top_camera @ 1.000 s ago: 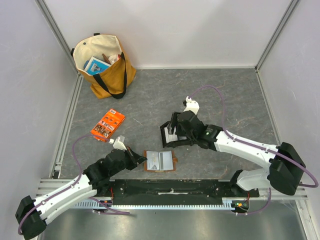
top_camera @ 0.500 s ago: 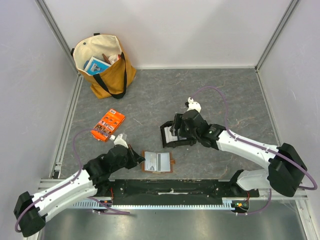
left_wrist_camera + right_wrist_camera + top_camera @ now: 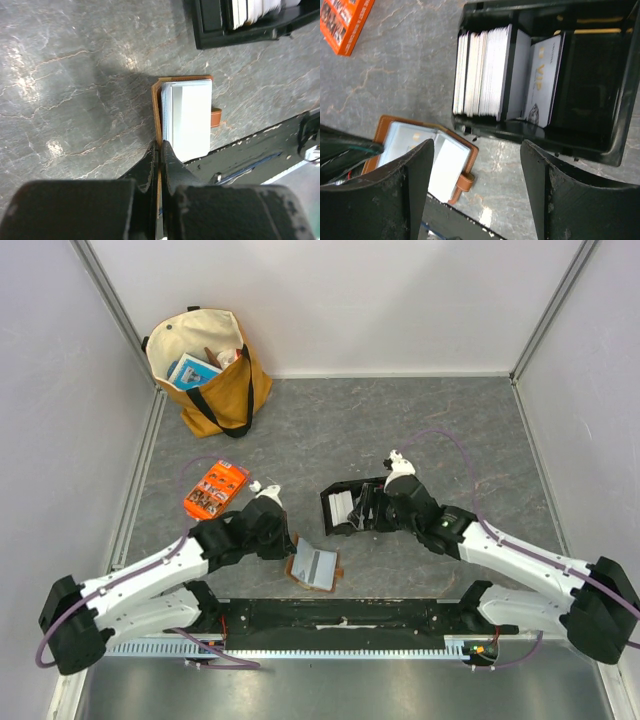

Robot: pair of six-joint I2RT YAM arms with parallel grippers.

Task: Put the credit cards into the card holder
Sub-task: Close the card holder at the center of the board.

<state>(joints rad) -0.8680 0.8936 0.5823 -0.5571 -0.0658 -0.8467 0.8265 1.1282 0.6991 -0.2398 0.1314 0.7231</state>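
Overhead, the left hand [image 3: 289,543] was clamped on the left edge of the card holder [image 3: 318,567], which lay open and askew on the tabletop [image 3: 450,440]. The right hand [image 3: 364,509] hung over the black tray [image 3: 327,512] just beyond the card holder, where the credit cards [image 3: 343,505] stood on edge.

From the left wrist, that hand was seen pinched shut on the brown cover, with the pale pockets facing up.

From the right wrist, the fingers [image 3: 415,170] stood wide apart and empty, the stack of cards just beyond the card holder.

The step in hand looked to be taking one card. The right hand would do best to nip a single outer card by its top edge, while the left pins the cover firmly so the pockets lie presented.
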